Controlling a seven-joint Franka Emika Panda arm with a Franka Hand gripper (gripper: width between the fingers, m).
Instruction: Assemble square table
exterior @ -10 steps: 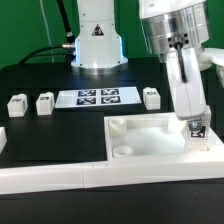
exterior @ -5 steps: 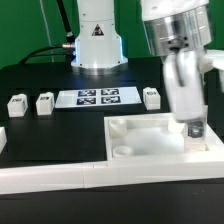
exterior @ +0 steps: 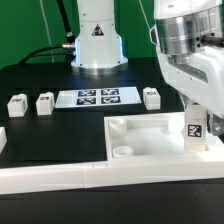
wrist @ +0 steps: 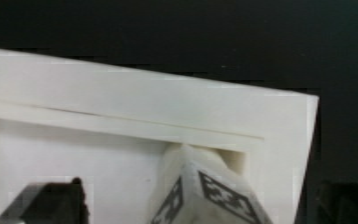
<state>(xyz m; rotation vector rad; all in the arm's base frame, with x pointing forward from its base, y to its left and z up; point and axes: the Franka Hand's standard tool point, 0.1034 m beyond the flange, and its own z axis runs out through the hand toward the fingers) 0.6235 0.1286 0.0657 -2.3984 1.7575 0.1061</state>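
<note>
Slab: the square table slab (exterior: pixel 150 138) lay white and rim-up on the black tabletop (exterior: pixel 40 135), toward the exterior view's right.
Socket: a round corner socket (exterior: pixel 122 152) showed empty at the slab's near corner on the exterior view's left.
Standing leg: one tagged leg (exterior: pixel 196 128) stood upright in the slab's near corner on the exterior view's right, with its black-and-white tag facing the camera. The wrist view showed it rising from inside the raised rim.
Gripper: the gripper (exterior: pixel 197 100) straddled the top of the standing leg with its jaws spread wide and released, gripping nothing. In the wrist view a dark finger (wrist: pixel 51 200) stood clear of the leg, with bare slab showing between them.
Border wall: the long white border wall (exterior: pixel 50 176) ran along the slab's near edge, right beside it.
Loose legs: two loose legs (exterior: pixel 16 104) (exterior: pixel 44 102) sat side by side on the tabletop at the exterior view's left, well apart from the slab. A third leg (exterior: pixel 151 97) sat beyond the slab's far edge.
Marker board: the marker board (exterior: pixel 97 97) lay flat between the pair and the third leg, and the third leg sat just beside its end.
Robot base: the robot base (exterior: pixel 97 40) stood behind the marker board.
</note>
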